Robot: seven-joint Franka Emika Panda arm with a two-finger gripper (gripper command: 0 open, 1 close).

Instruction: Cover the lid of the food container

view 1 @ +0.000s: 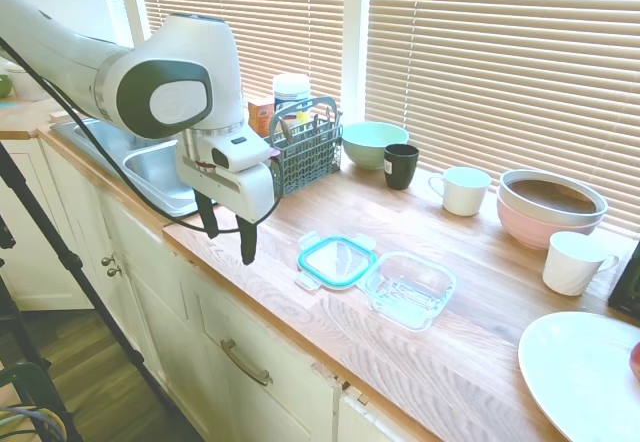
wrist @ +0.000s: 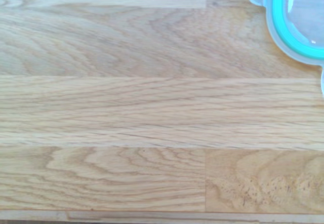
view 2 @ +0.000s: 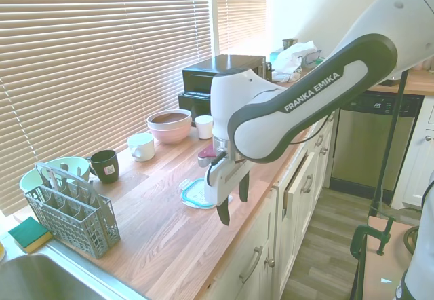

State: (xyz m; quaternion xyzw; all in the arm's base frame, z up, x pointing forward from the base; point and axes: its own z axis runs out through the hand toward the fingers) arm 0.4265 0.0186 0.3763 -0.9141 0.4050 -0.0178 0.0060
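Observation:
The lid (view 1: 337, 260) lies flat on the wooden counter (view 1: 300, 302), clear with a teal rim seal and snap tabs. Right beside it, on its right in the first exterior view, sits the food container (view 1: 410, 288), a shallow clear square dish, uncovered. My gripper (view 1: 227, 231) hangs above the counter's front edge, left of the lid and apart from it, open with nothing between its dark fingers (view 2: 223, 213). In the second exterior view the lid (view 2: 195, 193) peeks out behind the gripper (view 2: 233, 201); the container is hidden by the arm. A corner of the lid (wrist: 296, 19) shows in the wrist view.
A grey cutlery basket (view 1: 305, 147) stands by the sink (view 1: 160, 167). Behind are a mint-green bowl (view 1: 374, 144), a black mug (view 1: 401, 166), two white mugs (view 1: 463, 190) and a pink bowl (view 1: 550, 212); a white plate (view 1: 585, 372) is at the front right in the first exterior view.

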